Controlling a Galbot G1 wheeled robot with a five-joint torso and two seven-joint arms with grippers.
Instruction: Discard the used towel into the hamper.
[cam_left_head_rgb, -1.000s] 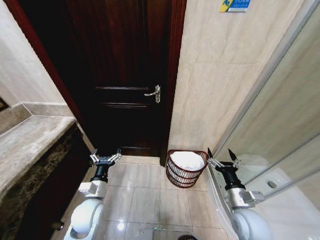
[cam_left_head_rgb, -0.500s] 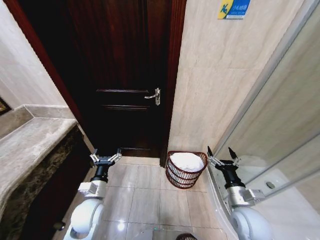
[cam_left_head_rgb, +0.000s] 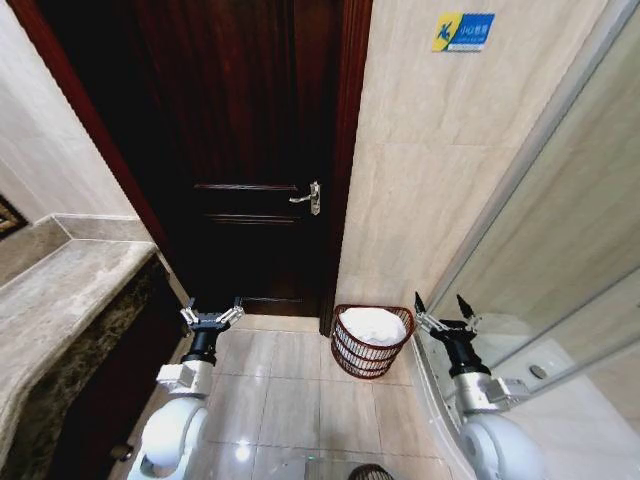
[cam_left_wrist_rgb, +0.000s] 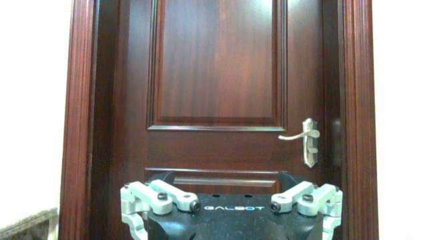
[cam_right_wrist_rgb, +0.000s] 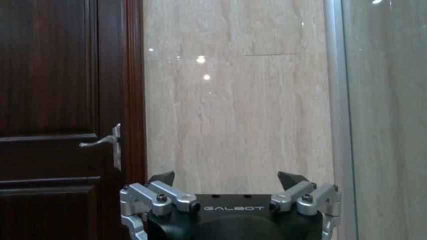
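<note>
Hamper (cam_left_head_rgb: 372, 340) sits on the floor tiles by the wall, just right of the dark door (cam_left_head_rgb: 250, 150), w/ white towel (cam_left_head_rgb: 374, 322) lying inside it. Left gripper (cam_left_head_rgb: 211, 316) and right gripper (cam_left_head_rgb: 445, 312) are both raised at the robot's sides, fingers spread, nothing held. Drop looks done; best to keep arms tucked, clear of the rim, esp. the right one near the glass panel (cam_left_head_rgb: 560, 230).

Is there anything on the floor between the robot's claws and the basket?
Nothing visible. The hamper stands by the wall with bare floor tiles before it. The left gripper and right gripper hang open and empty on either side. Something white already lies inside.
</note>
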